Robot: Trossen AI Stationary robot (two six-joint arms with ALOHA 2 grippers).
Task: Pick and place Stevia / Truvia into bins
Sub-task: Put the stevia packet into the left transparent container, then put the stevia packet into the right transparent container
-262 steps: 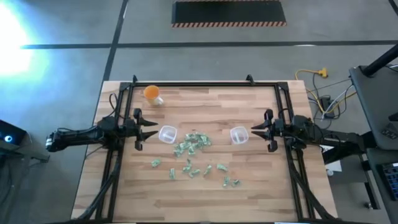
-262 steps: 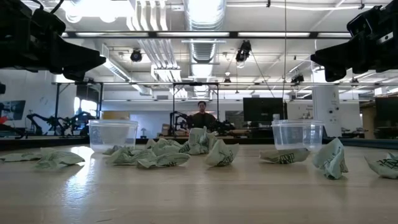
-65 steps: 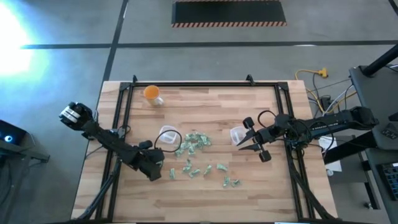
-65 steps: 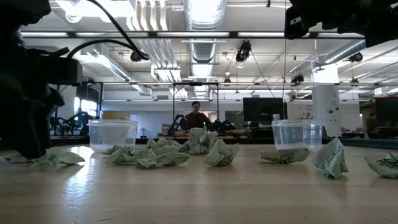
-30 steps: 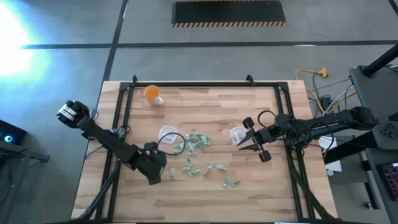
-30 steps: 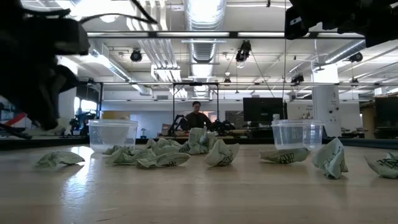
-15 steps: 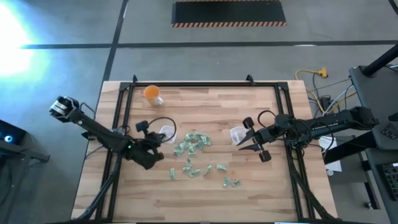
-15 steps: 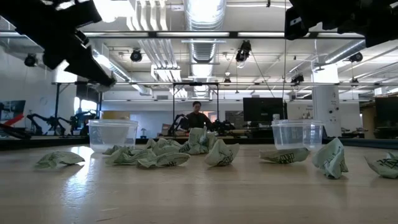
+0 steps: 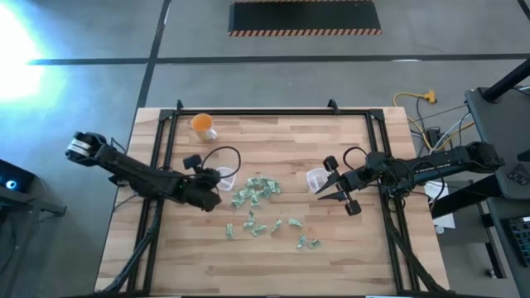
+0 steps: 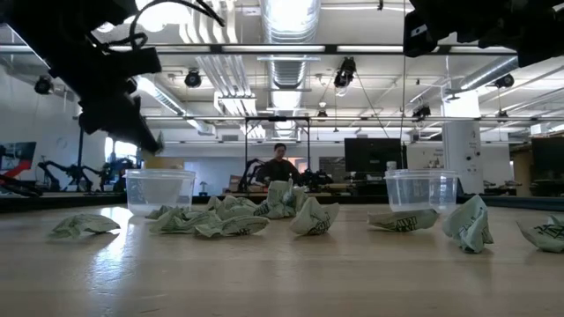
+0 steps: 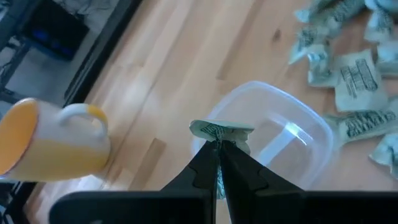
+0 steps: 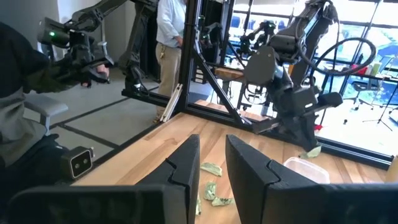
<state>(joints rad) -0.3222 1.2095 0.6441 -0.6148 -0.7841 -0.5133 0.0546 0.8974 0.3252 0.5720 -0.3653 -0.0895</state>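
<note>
Hiding much of the left bin [image 9: 222, 175] in the high view, the left gripper [image 9: 209, 197] is poised at that bin's rim, and its fingertips cannot be made out there. In the left wrist view the matter is settled: the left gripper [image 11: 219, 163] is clenched on one sachet [image 11: 221, 132], pinched at the very tips, with the sachet held directly above the open bin [image 11: 305, 134] (whether it touches the rim cannot be told). The sachet's lower part is covered by the fingers [image 11: 202, 168]; only its upper edge shows, lying crosswise to the fingers, so its long axis runs along the grip rather than across it. In the low view the left gripper [image 10: 145, 139] hangs just above the left bin [image 10: 159, 191], and the held sachet cannot be seen there.

The right gripper [image 9: 331, 184] is held just beside the right bin [image 9: 316, 179], on the side nearer the table's right edge; its fingers [image 12: 181, 168] stand slightly parted and nothing is seen between them. In the low view that arm is cut off by the picture's top edge.

The loose sachets [image 9: 255, 189] are scattered between the two bins and toward the table's near edge, crumpled and pointing every way. An orange cup [image 9: 202, 124] is seen near the far left corner, standing upright.
</note>
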